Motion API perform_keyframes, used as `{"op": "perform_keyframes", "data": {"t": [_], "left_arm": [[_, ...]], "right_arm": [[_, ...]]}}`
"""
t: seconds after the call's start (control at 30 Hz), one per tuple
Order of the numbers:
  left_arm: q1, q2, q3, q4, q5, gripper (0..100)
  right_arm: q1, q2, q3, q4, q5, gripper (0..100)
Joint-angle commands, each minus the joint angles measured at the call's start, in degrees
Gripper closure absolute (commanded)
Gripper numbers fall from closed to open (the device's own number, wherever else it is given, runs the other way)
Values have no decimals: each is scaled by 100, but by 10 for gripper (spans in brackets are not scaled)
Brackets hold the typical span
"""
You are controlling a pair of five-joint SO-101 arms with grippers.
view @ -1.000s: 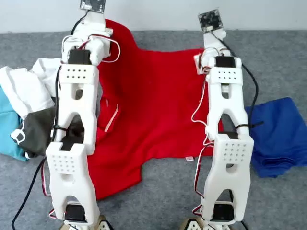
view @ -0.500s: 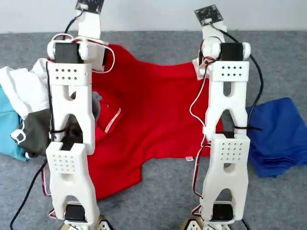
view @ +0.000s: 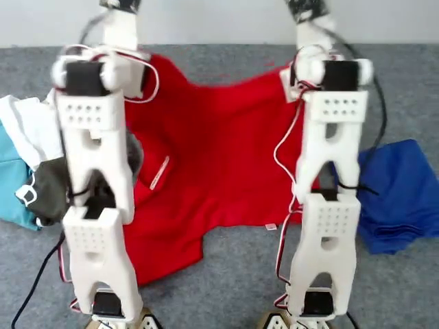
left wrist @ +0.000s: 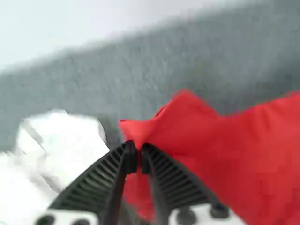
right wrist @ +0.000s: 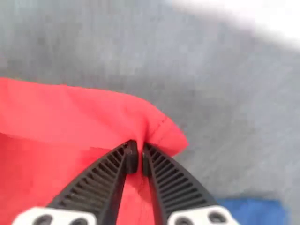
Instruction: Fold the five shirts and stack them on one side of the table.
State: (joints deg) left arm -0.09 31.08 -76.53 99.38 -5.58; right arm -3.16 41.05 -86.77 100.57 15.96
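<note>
High view shows the red shirt (view: 226,157) spread across the grey worktop (view: 240,274) beneath both arms. Left hand (left wrist: 136,157) and right hand (right wrist: 137,157) are each clamped tight on a far corner of it.

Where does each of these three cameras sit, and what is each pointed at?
High view: fixed overhead, looking down at the table, red shirt and folded blue shirt; left arm and right arm show.
Left wrist view: on the left arm's wrist, looking along the left tool, shut on the red shirt's edge; white shirt beside.
Right wrist view: on the right arm's wrist, looking along the right tool, shut on the red shirt's corner.
Shared: all see the red shirt; high and right wrist views, the blue shirt too.
</note>
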Motion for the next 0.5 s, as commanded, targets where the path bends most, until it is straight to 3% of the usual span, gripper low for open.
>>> {"op": "perform_keyframes", "data": {"t": [0.0,0.47], "left_arm": [[299,-1116,-576,114,-18,987],[1301,-4624,400,114,-26,987]], "right_arm": [[-40,-1341,-229,242,26,989],[-57,-6185,2954,215,26,989]]}}
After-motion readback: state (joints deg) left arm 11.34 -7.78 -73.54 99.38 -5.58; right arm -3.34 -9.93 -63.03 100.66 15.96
